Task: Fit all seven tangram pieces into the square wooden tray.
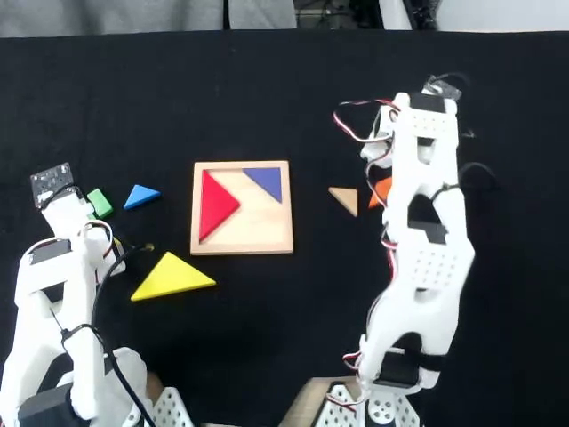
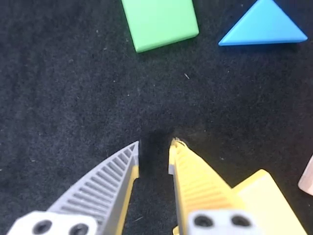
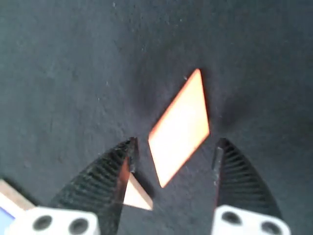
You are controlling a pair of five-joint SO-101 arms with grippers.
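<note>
The square wooden tray (image 1: 267, 233) holds a red triangle (image 1: 216, 203) and a blue triangle (image 1: 264, 181). Left of it lie a green piece (image 1: 100, 203), a small blue triangle (image 1: 140, 196) and a large yellow triangle (image 1: 172, 277). To its right lie a tan triangle (image 1: 345, 199) and an orange parallelogram (image 1: 382, 189). My right gripper (image 3: 176, 147) is open, its fingers on either side of the orange parallelogram (image 3: 181, 128), low over the cloth. My left gripper (image 2: 155, 143) is open by a narrow gap with nothing in it, just short of the green piece (image 2: 160, 22) and blue triangle (image 2: 264, 24).
Black cloth covers the table. The right arm (image 1: 425, 160) stretches over the table's right side and hides part of the orange piece. The left arm (image 1: 62, 258) is at the left edge. The tan triangle (image 3: 137, 196) sits beside one right finger.
</note>
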